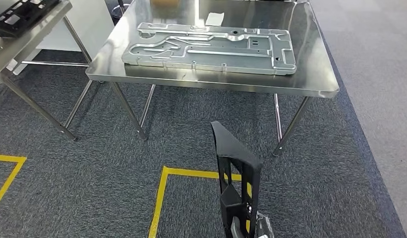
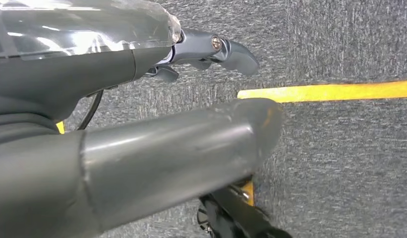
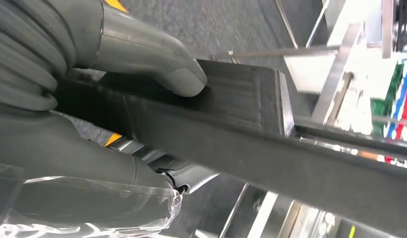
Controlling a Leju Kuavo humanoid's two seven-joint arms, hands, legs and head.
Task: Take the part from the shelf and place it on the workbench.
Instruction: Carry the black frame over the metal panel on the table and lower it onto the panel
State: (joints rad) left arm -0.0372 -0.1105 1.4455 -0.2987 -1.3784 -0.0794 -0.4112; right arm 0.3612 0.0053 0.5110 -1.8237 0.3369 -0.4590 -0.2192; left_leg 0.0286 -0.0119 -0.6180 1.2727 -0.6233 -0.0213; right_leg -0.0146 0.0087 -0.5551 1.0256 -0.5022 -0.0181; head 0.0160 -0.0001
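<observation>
Carrying the black part upright toward the workbench.
Right hand gripped its lower end, long axis vertical; bench lay ahead. Left hand held nothing, fingers apart.

Even, bright overhead light. Steel workbench top shows soft glare streaks at its far end; faint shadow beneath. Head view sharp. Right wrist view: background blown out and blurry. Left hand close-up soft, carpet crisp.
</observation>
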